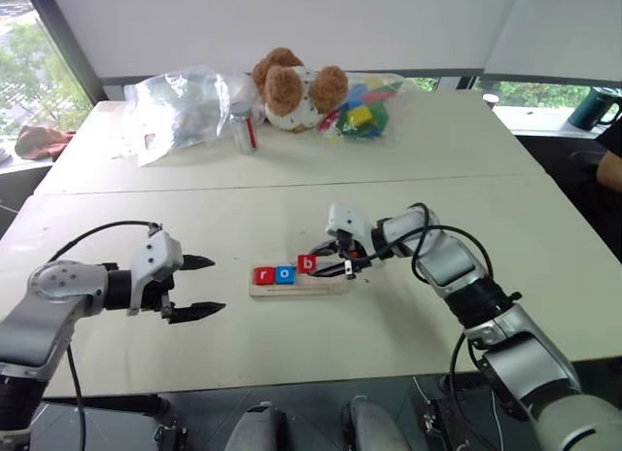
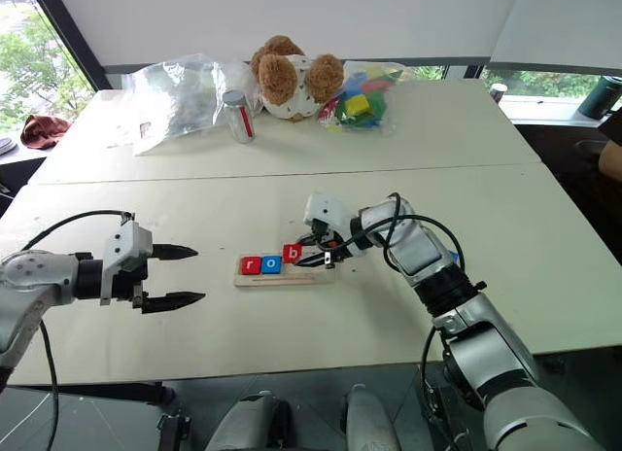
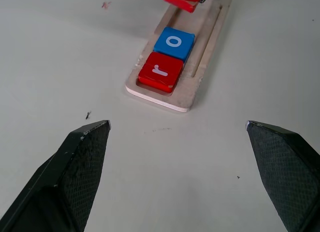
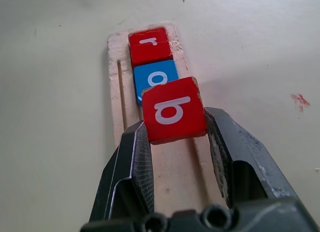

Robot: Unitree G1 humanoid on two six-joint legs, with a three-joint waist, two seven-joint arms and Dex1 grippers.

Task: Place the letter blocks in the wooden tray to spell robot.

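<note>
The wooden tray [image 1: 328, 287] lies on the white table in front of me. Two letter blocks sit in its groove at the left end, a red "r" [image 1: 263, 274] and then a blue "o" [image 1: 284, 273]. My right gripper [image 4: 175, 123] is shut on a red "b" block [image 4: 173, 110], held tilted just above the tray [image 4: 117, 92] beside the "o" [image 4: 154, 78]. My left gripper [image 1: 217, 285] hovers open and empty to the left of the tray, its fingers [image 3: 82, 152] pointing at the "r" [image 3: 161, 70] end.
At the far side of the table stand a teddy bear [image 1: 292, 86], a clear plastic bag [image 1: 180, 106], a small can [image 1: 243, 128] and a bag of multicoloured toy blocks [image 1: 364, 113]. A dark mug [image 1: 595, 106] and a person's arm [image 1: 610, 167] show at the right edge.
</note>
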